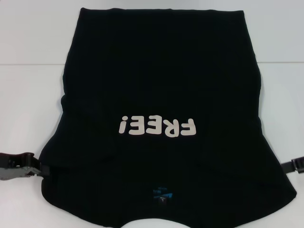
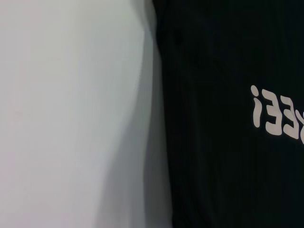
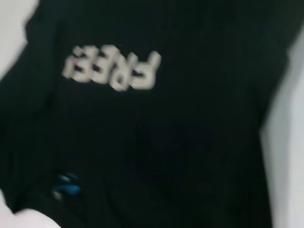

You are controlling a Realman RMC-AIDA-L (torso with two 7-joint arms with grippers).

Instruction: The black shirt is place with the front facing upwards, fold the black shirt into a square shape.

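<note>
I read "FREE!" in off-white letters, upside down from my head camera, on the black shirt; its small blue neck label is illegible.

A lab-like test bench (plain white table, nothing domestic).

Bright, even light washes the white tabletop; the black shirt shows little detail; the right wrist view is blurred.

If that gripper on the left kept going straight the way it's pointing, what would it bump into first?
Probably the black shirt: the left gripper points inward at its edge, seemingly touching already, though depth is unclear.
</note>
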